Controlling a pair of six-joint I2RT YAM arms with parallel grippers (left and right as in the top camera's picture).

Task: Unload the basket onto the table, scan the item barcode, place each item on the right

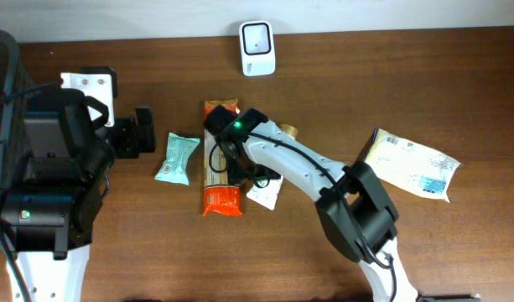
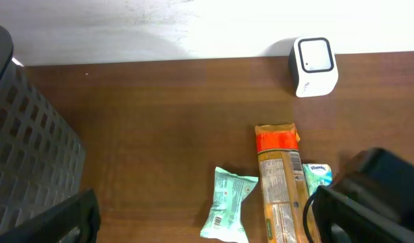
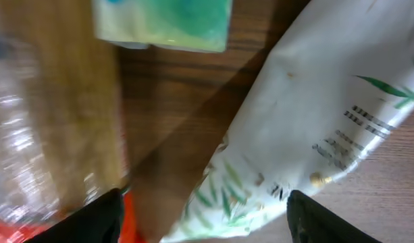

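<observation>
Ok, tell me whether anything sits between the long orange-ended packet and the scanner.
Nothing visible does: only bare table separates the long packet from the scanner at the far edge.

White-shelled right arm (image 1: 298,164) with black joints, looped black cable, green light (image 1: 237,126); bulky black left arm (image 1: 47,168)
</observation>
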